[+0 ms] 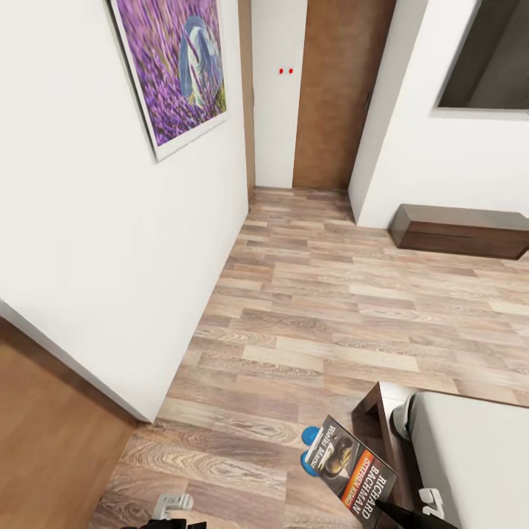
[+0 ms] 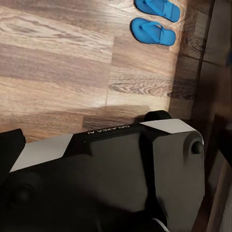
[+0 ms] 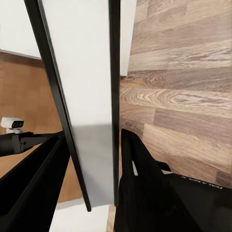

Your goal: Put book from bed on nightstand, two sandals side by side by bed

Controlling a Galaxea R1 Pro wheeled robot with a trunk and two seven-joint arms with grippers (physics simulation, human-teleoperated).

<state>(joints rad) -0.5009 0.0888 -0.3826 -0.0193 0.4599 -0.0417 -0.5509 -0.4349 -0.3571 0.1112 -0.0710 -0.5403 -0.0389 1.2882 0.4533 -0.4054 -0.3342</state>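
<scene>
My right gripper (image 3: 92, 166) is shut on the book (image 1: 353, 466), a thick book with an orange band and "Richard Bachman" lettering, held tilted above the floor beside the bed's corner (image 1: 375, 411). In the right wrist view the book (image 3: 82, 72) runs edge-on between the two black fingers (image 3: 137, 164). The two blue sandals (image 2: 152, 19) lie side by side on the wood floor next to the dark bed frame (image 2: 217, 58); in the head view the sandals (image 1: 311, 439) peek out behind the book. My left arm's end (image 1: 173, 505) sits at the bottom edge, fingers hidden. The nightstand is out of view.
A white wall with a purple painting (image 1: 173, 66) stands close on the left. A passage leads to a brown door (image 1: 334, 95). A long low dark cabinet (image 1: 459, 229) sits against the right wall. Open wood floor (image 1: 323, 316) lies ahead. My base (image 2: 111, 179) shows in the left wrist view.
</scene>
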